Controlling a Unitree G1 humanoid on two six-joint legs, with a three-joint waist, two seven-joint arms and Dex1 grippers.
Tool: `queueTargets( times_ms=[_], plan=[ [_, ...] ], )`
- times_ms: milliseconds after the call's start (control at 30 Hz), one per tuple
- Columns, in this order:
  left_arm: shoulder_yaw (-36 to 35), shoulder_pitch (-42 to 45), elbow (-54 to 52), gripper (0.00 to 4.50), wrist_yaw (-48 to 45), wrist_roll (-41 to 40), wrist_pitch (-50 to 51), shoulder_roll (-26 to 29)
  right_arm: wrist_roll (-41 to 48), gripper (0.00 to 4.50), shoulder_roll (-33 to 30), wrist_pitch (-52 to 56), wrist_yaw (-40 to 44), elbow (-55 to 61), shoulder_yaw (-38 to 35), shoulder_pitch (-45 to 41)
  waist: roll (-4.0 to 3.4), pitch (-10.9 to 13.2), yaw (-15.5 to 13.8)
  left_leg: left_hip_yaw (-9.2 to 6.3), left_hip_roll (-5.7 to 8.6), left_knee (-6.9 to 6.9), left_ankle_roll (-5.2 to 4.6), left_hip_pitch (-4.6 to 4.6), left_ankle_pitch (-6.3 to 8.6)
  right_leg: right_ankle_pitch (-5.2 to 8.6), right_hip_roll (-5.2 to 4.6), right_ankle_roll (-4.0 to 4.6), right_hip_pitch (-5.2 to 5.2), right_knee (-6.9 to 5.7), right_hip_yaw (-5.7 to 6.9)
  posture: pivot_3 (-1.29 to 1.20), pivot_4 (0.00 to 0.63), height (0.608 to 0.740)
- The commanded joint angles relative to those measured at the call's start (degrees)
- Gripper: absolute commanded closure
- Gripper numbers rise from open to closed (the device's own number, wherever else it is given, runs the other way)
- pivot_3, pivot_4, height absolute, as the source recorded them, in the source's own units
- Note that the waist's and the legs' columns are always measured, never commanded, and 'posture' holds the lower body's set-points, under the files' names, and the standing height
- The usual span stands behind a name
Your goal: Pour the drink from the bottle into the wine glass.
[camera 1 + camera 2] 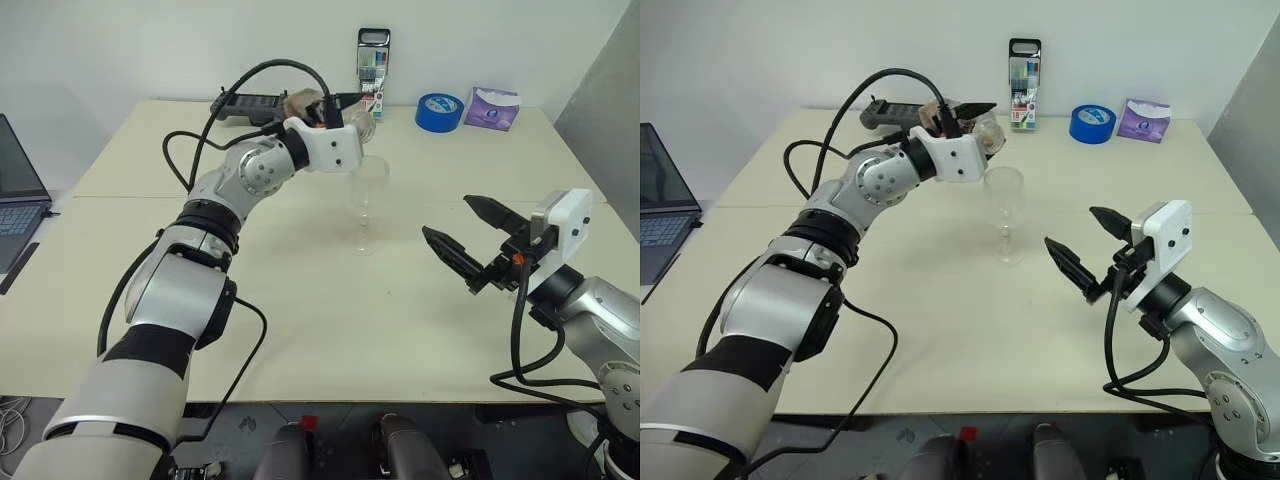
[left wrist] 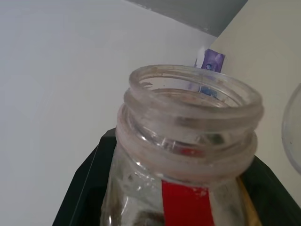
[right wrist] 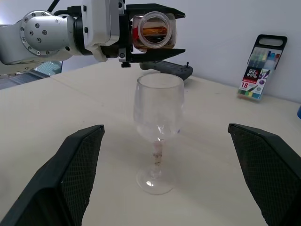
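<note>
Over the beige counter (image 1: pixel 300 330), my left pincer (image 3: pixel 150 32) is clamped on the small clear plastic bottle (image 3: pixel 154 32), uncapped, tipped just above the clear stemmed wine glass (image 3: pixel 157 141). Right pincer (image 1: pixel 470 240) is apart, idle. I'd roll slowly, mouth centered over the rim.

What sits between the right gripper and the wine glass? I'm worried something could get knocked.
Nothing: bare table lies between the open right gripper and the wine glass, as the right wrist view shows.
</note>
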State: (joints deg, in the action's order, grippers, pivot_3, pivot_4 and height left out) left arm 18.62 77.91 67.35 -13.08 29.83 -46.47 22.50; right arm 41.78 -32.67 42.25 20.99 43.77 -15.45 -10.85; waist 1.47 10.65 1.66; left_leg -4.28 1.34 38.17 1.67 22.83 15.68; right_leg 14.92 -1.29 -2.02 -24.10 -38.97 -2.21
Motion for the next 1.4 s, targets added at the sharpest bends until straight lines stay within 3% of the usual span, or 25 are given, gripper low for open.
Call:
queueTargets(
  times_ms=[33,1400],
  plan=[
    [1.14,2.67,-0.80,2.34,2.39,1.77,-0.63,1.17,0.81,0.00,-0.14,-1.41,-0.67,1.83,-0.84,-0.55,0.00,0.00,0.00,0.00,0.00,0.00,0.00,0.00,0.00,0.00,0.00,0.00,0.00,0.00,0.00,0.00,0.150,0.740],
    [7.95,7.40,3.23,2.34,7.83,10.07,-0.30,3.12,1.33,0.00,0.27,-2.02,-1.70,1.76,1.11,-0.21,0.00,0.00,0.00,0.03,0.03,0.05,-0.01,0.00,0.00,0.00,-0.01,0.00,0.00,-0.06,-0.01,0.00,0.150,0.740]
  ],
)
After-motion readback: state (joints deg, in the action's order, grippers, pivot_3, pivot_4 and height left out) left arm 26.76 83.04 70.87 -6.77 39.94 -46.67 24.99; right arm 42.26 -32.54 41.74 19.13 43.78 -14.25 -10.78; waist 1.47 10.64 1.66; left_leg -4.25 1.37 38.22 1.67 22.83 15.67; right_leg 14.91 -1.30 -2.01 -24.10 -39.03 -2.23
